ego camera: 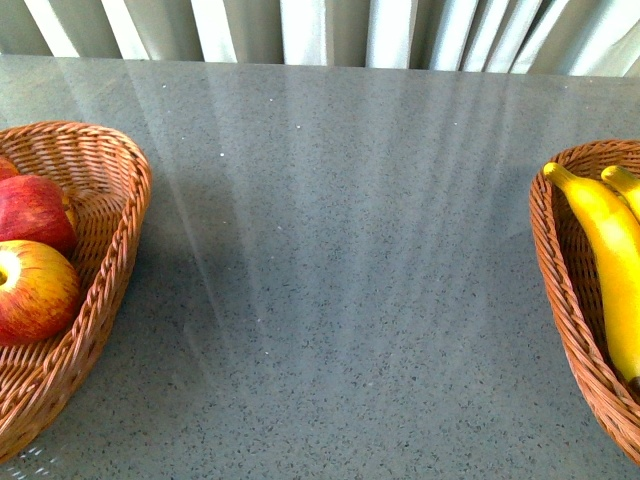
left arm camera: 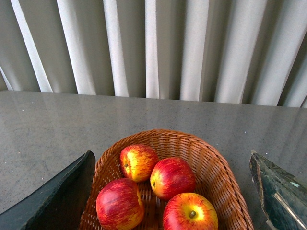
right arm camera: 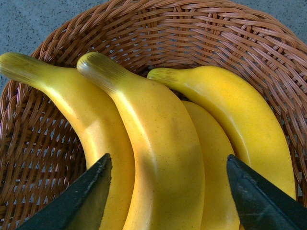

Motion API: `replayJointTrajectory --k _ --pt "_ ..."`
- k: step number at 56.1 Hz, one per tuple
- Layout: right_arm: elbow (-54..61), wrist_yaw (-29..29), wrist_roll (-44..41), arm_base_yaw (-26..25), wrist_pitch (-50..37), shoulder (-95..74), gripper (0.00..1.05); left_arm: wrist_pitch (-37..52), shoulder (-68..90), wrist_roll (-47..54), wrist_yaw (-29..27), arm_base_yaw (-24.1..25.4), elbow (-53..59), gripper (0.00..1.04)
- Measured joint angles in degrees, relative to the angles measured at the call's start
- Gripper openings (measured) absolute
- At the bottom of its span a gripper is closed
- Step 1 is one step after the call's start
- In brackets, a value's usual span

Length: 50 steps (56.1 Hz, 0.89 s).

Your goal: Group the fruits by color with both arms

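Red apples streaked with yellow (ego camera: 35,290) lie in a wicker basket (ego camera: 110,190) at the left edge of the front view. The left wrist view shows several apples (left arm camera: 171,177) in that basket (left arm camera: 216,167). My left gripper (left arm camera: 172,201) is open and empty above them. Yellow bananas (ego camera: 610,250) lie in a wicker basket (ego camera: 560,290) at the right edge. The right wrist view shows several bananas (right arm camera: 163,143) side by side in the basket (right arm camera: 192,33). My right gripper (right arm camera: 168,196) is open and empty just above them. Neither arm shows in the front view.
The grey speckled table (ego camera: 340,250) stretches between the two baskets. Pale vertical curtain folds (ego camera: 320,30) hang behind the table's far edge, and show in the left wrist view (left arm camera: 153,48).
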<state>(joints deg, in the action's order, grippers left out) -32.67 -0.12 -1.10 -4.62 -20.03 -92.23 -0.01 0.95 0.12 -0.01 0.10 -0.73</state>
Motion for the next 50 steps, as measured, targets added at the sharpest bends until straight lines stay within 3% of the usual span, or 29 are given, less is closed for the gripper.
replayJointTrajectory --k 7,30,35,40,43,50 --pt "1.8 -0.6 0.4 -1.2 -1.6 1.6 0.96 0.0 0.0 0.0 0.0 0.0 0.0 0.96" --pt "1.9 -0.8 0.7 -1.5 -1.8 2.3 0.96 0.0 0.0 0.0 0.0 0.0 0.0 0.96" --pt "10.9 -5.2 0.9 -1.5 -35.3 -4.2 0.77 0.0 0.0 0.0 0.0 0.0 0.0 0.96" --pt "17.1 -5.2 0.9 -0.7 -52.7 -3.3 0.62 0.0 0.0 0.0 0.0 0.0 0.0 0.96" --pt "19.0 -4.6 0.9 -0.3 -56.3 1.3 0.49 0.0 0.0 0.0 0.0 0.0 0.0 0.96" --pt "22.8 -3.7 0.9 0.5 -54.1 7.6 0.28 0.0 0.0 0.0 0.0 0.0 0.0 0.96"
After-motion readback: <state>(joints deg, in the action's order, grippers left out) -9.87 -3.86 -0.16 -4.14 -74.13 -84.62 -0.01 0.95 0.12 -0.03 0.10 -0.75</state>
